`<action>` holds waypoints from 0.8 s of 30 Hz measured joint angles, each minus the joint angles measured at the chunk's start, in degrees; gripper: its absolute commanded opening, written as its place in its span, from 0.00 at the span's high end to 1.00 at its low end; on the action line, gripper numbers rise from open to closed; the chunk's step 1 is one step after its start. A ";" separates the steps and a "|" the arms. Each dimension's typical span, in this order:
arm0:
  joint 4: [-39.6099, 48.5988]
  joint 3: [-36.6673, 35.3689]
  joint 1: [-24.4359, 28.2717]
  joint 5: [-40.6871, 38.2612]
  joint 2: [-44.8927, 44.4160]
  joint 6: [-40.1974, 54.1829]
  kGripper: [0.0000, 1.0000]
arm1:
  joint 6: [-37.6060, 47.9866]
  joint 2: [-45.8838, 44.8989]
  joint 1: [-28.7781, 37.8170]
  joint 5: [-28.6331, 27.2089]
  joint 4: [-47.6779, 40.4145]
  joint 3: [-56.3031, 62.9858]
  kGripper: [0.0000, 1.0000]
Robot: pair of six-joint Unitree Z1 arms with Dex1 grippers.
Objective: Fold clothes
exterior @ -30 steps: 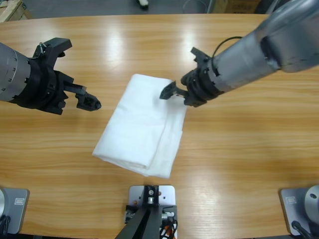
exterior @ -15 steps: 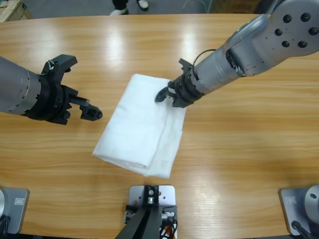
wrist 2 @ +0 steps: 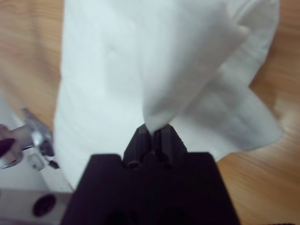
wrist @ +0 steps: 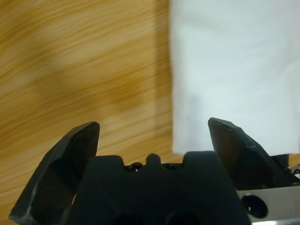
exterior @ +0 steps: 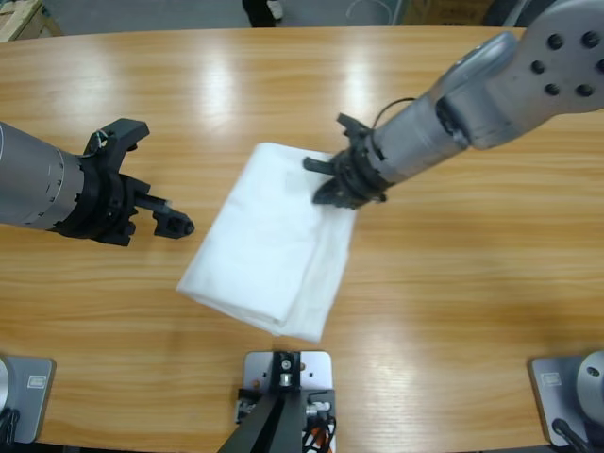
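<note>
Hiding much of itself in its own layers, the T-shirt [exterior: 274, 241] shows no logo or sleeves in any view; it reads only as a folded white slab, and in the left wrist view its far edges run out of the picture. The right gripper [wrist 2: 153, 133] has its jaws pressed together on a peak of the cloth, and the pinched fold rises from their tips and covers what lies directly beyond them. The jaw tips themselves are plainly visible in front of that fabric.

The T-shirt is soft, matte cotton, lightly wrinkled, folded into a long, slanted rectangle with stacked edges showing along the side nearest the right gripper. It lies on the wooden table [exterior: 453, 283], whose glossy surface shows long grain lines and pale reflections.

In the high view the right arm comes in from the upper corner, forearm angled down, with the right gripper at the cloth's upper corner. The left gripper [wrist: 154, 133] has its jaws spread wide with nothing between them; one side edge of the T-shirt lies just ahead of one jaw, bare wood ahead of the other. Its arm reaches in level from the side edge, and the gripper is apart from the cloth.
</note>
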 measured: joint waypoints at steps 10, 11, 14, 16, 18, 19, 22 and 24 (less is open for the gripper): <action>-1.64 1.41 -0.15 -1.65 1.36 0.00 0.10 | -0.16 -6.26 2.55 -8.76 20.77 -7.51 1.00; -1.71 1.41 -0.29 -1.71 1.65 0.00 0.10 | 0.08 -6.26 3.35 -8.93 21.07 -7.46 1.00; -1.96 1.41 -0.66 -1.98 2.33 0.00 0.10 | 1.43 -6.26 5.88 -9.10 21.41 -6.12 1.00; -2.00 1.41 -0.97 -2.31 2.61 0.00 0.10 | 2.77 -6.26 7.34 -9.10 21.47 -4.38 1.00; -2.02 1.41 -1.17 -2.64 2.84 0.00 0.10 | 4.18 -6.26 8.57 -9.21 21.48 -2.35 1.00; -2.02 1.41 -1.20 -2.73 2.85 0.00 0.10 | 4.69 -6.26 8.95 -9.47 21.48 -1.29 1.00; -2.03 1.41 -1.29 -2.80 2.86 0.00 0.10 | 5.09 -7.26 9.15 -11.29 21.95 0.74 1.00; -2.12 1.41 -1.60 -2.89 2.88 0.00 0.10 | 5.10 -8.37 9.15 -12.17 23.06 0.86 1.00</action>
